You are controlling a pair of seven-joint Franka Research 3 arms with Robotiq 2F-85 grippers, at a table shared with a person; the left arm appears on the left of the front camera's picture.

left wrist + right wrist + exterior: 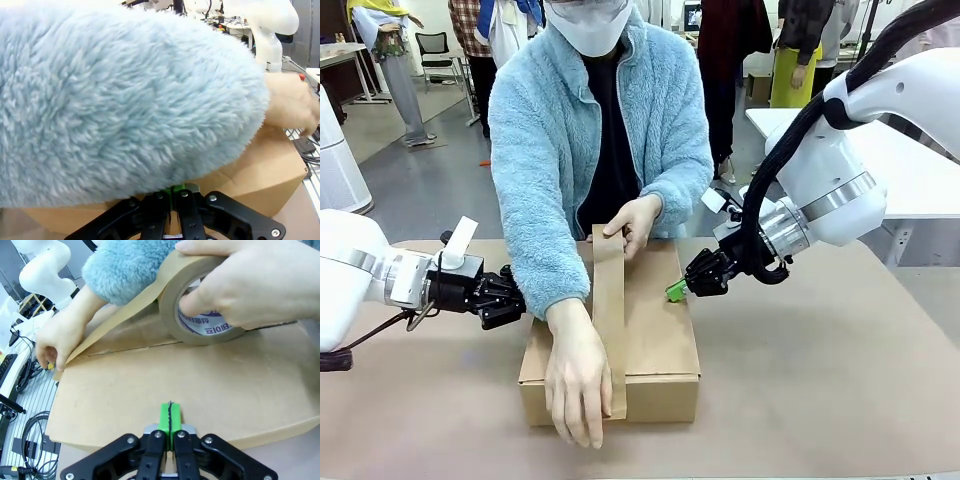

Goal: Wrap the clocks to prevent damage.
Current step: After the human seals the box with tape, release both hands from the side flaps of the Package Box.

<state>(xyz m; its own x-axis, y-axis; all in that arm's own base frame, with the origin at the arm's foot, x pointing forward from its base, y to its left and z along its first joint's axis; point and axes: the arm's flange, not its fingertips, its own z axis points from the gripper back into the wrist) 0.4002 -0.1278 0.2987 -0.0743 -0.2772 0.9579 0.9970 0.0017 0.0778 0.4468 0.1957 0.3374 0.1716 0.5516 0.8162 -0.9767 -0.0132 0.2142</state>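
Note:
A brown cardboard box (660, 330) lies on the table in front of the person; the clocks are out of view. A strip of brown tape (608, 320) runs along its top. One hand (575, 385) presses the strip down at the near end. The other hand (250, 285) holds the tape roll (200, 325) at the far end. My left gripper (520, 303) is shut, its tips at the box's left side under the fleece sleeve (125, 100). Shut too, my right gripper (677, 291) rests its green pads (170, 415) against the box's right top edge (200, 390).
The brown table (820, 380) has free room to the right of the box and in front of it. A white table (920, 170) stands behind my right arm. The person's forearm crosses the box close to my left gripper.

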